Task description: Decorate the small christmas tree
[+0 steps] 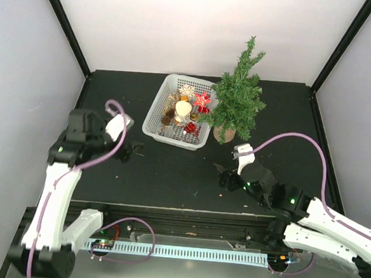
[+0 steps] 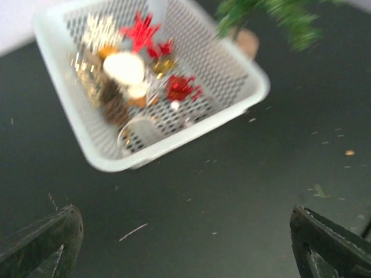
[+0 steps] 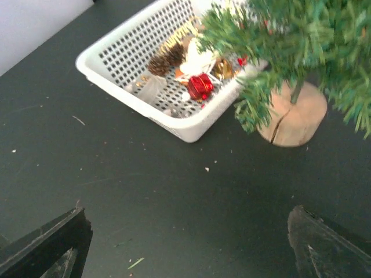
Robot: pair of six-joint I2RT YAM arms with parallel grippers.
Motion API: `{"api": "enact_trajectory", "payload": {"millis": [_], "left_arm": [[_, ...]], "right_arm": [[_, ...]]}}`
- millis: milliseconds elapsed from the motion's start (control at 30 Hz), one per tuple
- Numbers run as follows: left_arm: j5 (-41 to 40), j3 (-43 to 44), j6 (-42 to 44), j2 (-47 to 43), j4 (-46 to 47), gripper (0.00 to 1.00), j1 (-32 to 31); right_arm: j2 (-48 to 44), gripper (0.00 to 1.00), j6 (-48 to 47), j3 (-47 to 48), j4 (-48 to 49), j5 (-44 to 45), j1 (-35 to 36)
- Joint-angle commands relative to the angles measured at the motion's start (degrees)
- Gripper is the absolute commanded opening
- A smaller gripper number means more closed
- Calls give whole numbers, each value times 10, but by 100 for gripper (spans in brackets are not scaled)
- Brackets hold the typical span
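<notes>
on the left, your left gripper [image 1: 132, 152] hangs over the dark table [image 1: 170, 182], near and left of the white basket [image 1: 154, 114]. its jaws are spread wide with nothing between them. the basket sits mid-table toward the far side and holds the ornaments in a loose heap: a red star [image 2: 141, 30], a pine cone [image 3: 165, 61], a small red gift box [image 3: 200, 86] and a cream round piece [image 1: 183, 108]. just right of the basket, close against its right wall, the small christmas tree [image 1: 239, 95] stands upright on its tan round base [image 3: 294, 119]. i can make out no ornament on its branches. nearer than the tree, your right gripper [image 1: 224, 175] is also wide open and empty, facing basket and tree.

i judge you are at the first step, picking an ornament, with nothing taken yet. the next move calls for one arm to reach down into the basket and close on a single piece. the red gift box by the near wall looks the easiest.
</notes>
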Motion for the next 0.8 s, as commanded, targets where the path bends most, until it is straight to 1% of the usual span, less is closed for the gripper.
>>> {"api": "enact_trajectory", "payload": {"millis": [0,67,133,200,233,333,400,500,600,667,767], "left_arm": [[-103,37,-20,146,87,97,-2],[-139,68,-21,236,124,95,-12],[-161,119,-20,321,130,94,-18],[-171,183,-22,406,113,94,-21],[-176,225,-24,447,103,94,-23],[-175,293,-36,545,84,94,-27],[-178,335,-43,595,81,94,-33],[-198,375,-42,656,66,94,-47],[-198,391,-47,689,54,94,-49],[-189,377,-47,695,50,95,-49],[-180,330,-41,679,59,95,-49]], "right_arm": [[-2,91,32,-44,108,-164,-89],[10,89,33,-52,132,-179,-95],[26,89,31,-57,145,-198,-96],[47,89,40,-61,144,-191,-96],[56,90,41,-63,144,-190,-96],[78,99,47,-78,154,-189,-96],[87,100,50,-89,166,-194,-96],[96,100,58,-99,175,-186,-96],[103,100,58,-99,170,-164,-96],[108,100,51,-101,172,-164,-97],[119,100,47,-100,176,-168,-96]]}}
